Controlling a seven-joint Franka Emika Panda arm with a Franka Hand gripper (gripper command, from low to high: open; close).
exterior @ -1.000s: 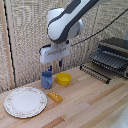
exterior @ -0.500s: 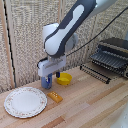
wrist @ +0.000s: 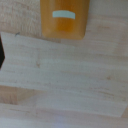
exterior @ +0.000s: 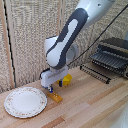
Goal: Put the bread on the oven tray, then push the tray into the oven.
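The bread (exterior: 56,96) is a small orange-brown block lying on the wooden table, just to the right of the plate in the exterior view. My clamp (exterior: 50,89) hangs low right over its near end, blue tips about a hand's width above the table, and looks open and empty. In the wrist view the bread (wrist: 65,17) shows as an orange block with a pale label, apart from a dark finger (wrist: 1,52) at the picture's edge. The oven pan (exterior: 100,71), a dark wire tray, sticks out in front of the oven (exterior: 114,50) at the exterior view's right.
A round white floral plate (exterior: 25,101) lies at the exterior view's left. A yellow bowl (exterior: 66,80) stands just behind the clamp. A woven screen closes off the back. A black cable runs from the arm toward the oven.
The arm has swung down, bringing the clamp down to just over the bread.
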